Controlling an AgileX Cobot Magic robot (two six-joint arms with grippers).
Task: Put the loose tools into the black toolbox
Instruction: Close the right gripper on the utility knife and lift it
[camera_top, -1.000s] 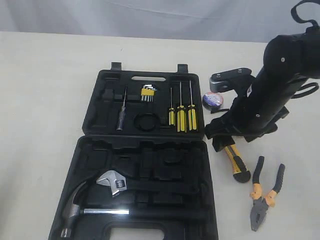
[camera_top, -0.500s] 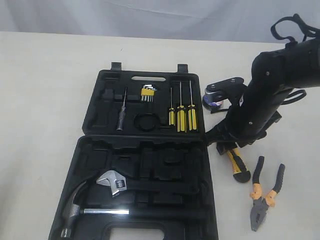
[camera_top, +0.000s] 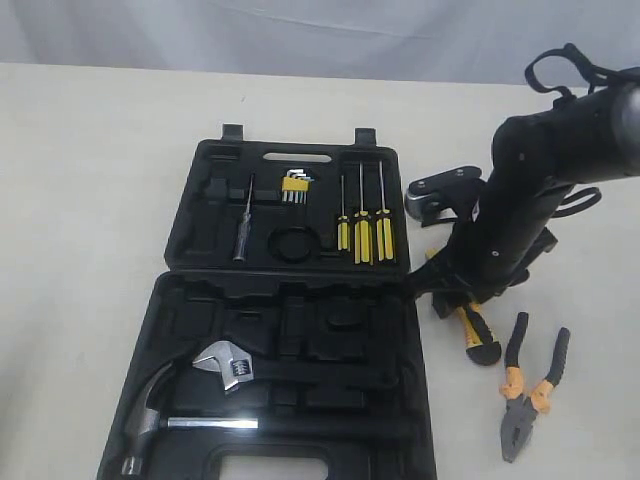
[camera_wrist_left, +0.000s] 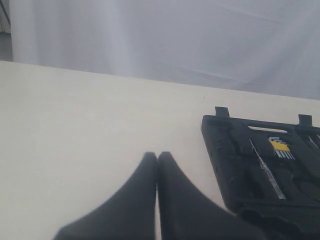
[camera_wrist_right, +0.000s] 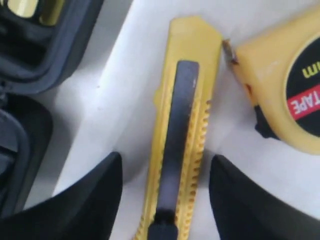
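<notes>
Knife: yellow-black utility knife (camera_wrist_right: 182, 130) lies flat on the bench (camera_wrist_right: 125, 75), between the black toolbox (camera_wrist_right: 30, 50) and the tape measure (camera_wrist_right: 285, 85).
Right claw (camera_wrist_right: 167, 195): spread, straddling the knife's body, gaps on both sides.
Left claw (camera_wrist_left: 157, 200): pressed together, holding nothing.
Handling: probably light, stiff, smooth plastic; pinch across the ribbed sides.
</notes>
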